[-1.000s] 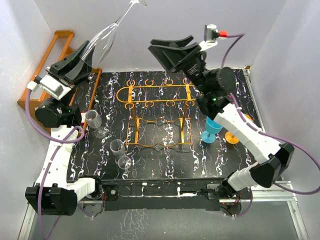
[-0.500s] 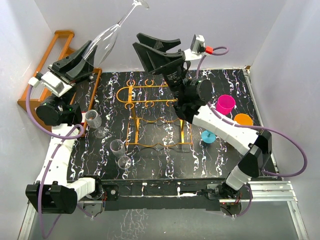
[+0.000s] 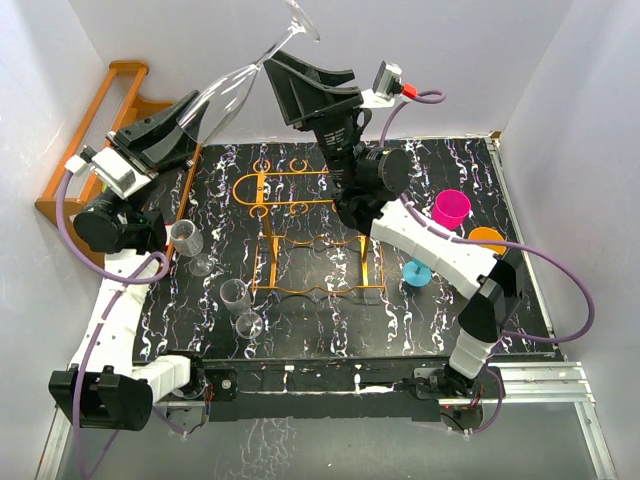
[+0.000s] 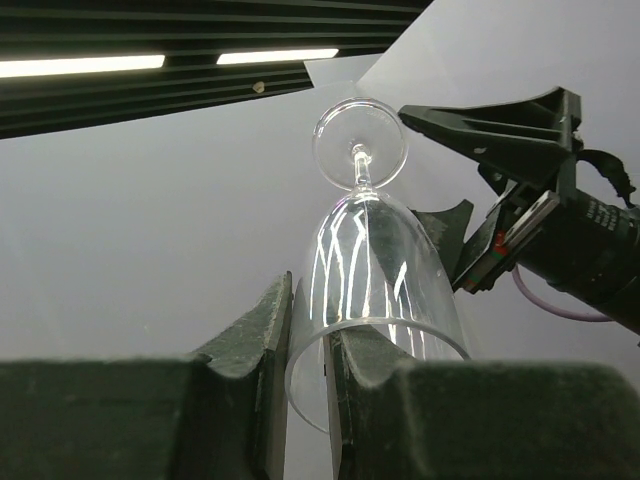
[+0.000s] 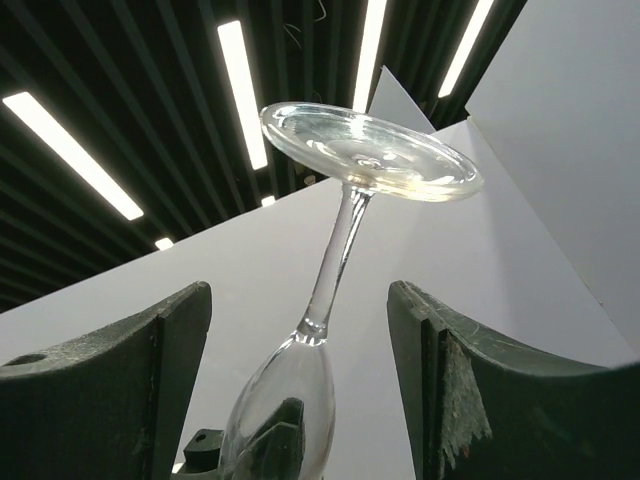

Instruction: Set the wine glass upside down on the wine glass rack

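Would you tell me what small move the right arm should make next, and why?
Probably close the right fingers on the stem. The left fingers pinch the wine glass by its rim, foot up, and the stem sits between the open right fingers with a gap on each side. A stem grip would likely let the left arm release.

Decent gap on each side of the stem of the wine glass between the spread fingers of the right gripper, nothing touching there. Over the wine glass rack, the right arm crosses the right end, while the left end shows uncovered. Small clear glasses stand just left of the rack, and a pink cup and blue goblet stand to its right.
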Controlling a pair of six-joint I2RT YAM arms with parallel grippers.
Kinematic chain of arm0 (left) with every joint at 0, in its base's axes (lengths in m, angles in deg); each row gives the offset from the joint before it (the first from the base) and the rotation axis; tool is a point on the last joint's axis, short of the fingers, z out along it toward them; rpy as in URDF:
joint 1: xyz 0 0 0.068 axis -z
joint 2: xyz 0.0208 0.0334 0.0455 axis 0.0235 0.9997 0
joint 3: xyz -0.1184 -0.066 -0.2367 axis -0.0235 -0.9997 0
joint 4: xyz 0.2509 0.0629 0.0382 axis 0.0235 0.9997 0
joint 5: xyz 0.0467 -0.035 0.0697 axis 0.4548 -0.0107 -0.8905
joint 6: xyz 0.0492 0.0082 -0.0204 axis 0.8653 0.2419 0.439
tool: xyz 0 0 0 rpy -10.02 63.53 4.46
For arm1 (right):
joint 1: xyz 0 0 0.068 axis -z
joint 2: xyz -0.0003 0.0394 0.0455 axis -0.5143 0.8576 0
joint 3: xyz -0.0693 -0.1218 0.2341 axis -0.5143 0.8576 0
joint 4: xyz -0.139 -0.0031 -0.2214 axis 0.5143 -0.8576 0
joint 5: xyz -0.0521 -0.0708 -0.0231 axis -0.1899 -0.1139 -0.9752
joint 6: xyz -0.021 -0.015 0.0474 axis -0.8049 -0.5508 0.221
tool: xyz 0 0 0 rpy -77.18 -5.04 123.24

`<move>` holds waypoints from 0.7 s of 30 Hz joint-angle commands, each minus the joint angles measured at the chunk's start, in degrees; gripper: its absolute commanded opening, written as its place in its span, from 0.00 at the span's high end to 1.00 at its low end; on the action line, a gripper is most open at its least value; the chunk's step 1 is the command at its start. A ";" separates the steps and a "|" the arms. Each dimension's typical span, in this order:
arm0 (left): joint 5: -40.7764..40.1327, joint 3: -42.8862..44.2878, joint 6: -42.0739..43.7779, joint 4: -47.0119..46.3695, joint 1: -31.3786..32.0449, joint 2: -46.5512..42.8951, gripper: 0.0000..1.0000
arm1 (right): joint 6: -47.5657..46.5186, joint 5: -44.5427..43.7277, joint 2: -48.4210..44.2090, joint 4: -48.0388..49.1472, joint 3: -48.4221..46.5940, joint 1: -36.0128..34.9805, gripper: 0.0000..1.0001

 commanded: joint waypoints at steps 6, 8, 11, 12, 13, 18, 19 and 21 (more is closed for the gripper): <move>1.34 2.16 1.27 -2.36 1.08 -1.49 1.00 | 4.28 -0.83 0.99 0.46 -2.66 0.02 0.32; 1.27 2.15 1.41 -2.47 1.13 -1.54 1.00 | 4.32 -0.55 0.99 0.51 -2.52 0.01 0.38; 1.45 2.10 2.38 -2.43 1.13 -1.58 1.00 | 5.00 -0.34 0.99 0.59 -2.16 0.02 0.44; 1.65 2.10 2.73 -2.47 1.13 -1.57 1.00 | 5.79 -0.46 0.99 0.04 -2.24 0.01 0.46; 1.83 2.10 2.98 -2.49 1.17 -1.51 1.00 | 5.90 -0.45 0.99 -0.34 -2.35 0.04 0.46; 2.73 1.62 3.31 -2.13 1.13 -1.59 1.00 | 6.59 -0.25 0.99 1.31 -2.00 0.01 0.47; 3.06 1.37 3.49 -2.27 1.17 -1.69 1.00 | 6.64 -0.29 0.99 1.42 -2.10 0.01 0.48; 2.84 0.99 3.70 -2.42 1.23 -1.76 1.00 | 6.70 -0.17 0.99 1.20 -2.41 0.01 0.52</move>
